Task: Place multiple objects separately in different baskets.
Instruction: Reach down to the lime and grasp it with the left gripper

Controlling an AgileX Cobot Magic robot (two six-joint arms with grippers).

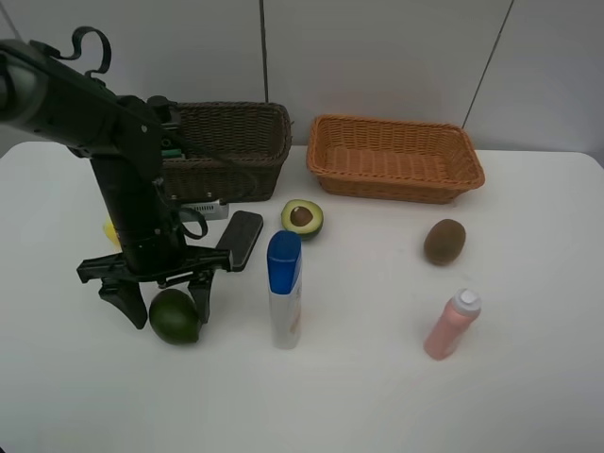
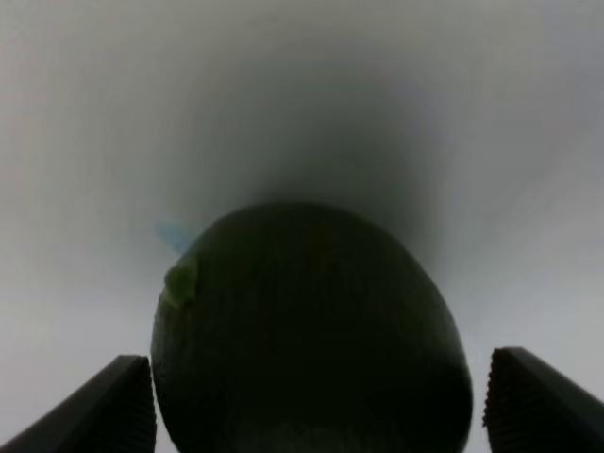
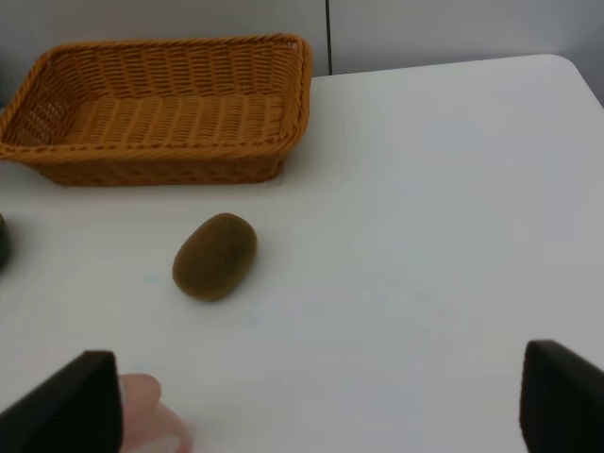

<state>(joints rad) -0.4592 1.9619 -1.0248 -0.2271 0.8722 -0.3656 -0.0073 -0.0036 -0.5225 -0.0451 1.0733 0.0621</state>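
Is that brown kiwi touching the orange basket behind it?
Apart. The right wrist view shows a strip of bare table between the kiwi and the front wall of the orange basket.

The left hand (image 1: 166, 311) is straddling the green avocado (image 1: 176, 319), fingers spread. The blue-capped white bottle (image 1: 284, 293) and grey-black eraser block (image 1: 242, 238) are crowding its inboard side. The surface (image 1: 377, 311) between that bottle and the pink bottle (image 1: 451, 326) is lying open. Probably the yellow lemon (image 1: 110, 229) is sitting behind the arm.
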